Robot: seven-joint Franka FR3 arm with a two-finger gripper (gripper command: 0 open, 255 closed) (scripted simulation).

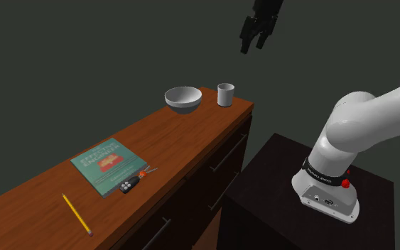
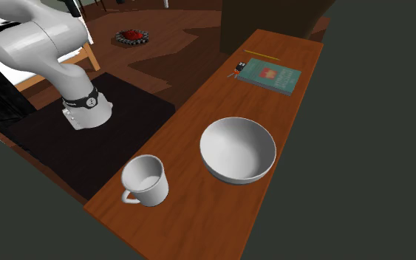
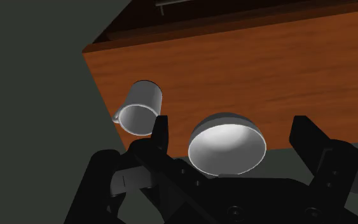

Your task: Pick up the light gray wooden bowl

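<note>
Claw (image 1: 253,47): released, both fingers (image 3: 161,130) spread wide and clasping nothing, hanging high above the end of the worktop (image 1: 170,142).

Task item: the light grey bowl (image 3: 227,144) stands on the worktop well below the claw. In the wrist view it falls within the span of the two fingers and is touched by neither. It stands upright, mouth facing up toward the claw. It is round, so it has no long axis. The material cannot be told.

Surroundings: a pale mug (image 3: 142,108) stands upright near the bowl but apart from it, just outside one finger's line. Its handle points away from the bowl. Much farther from the claw along the worktop lie a teal book (image 1: 109,165), a black key fob (image 1: 131,185) at the book's edge, and a yellow pencil (image 1: 77,214).
</note>
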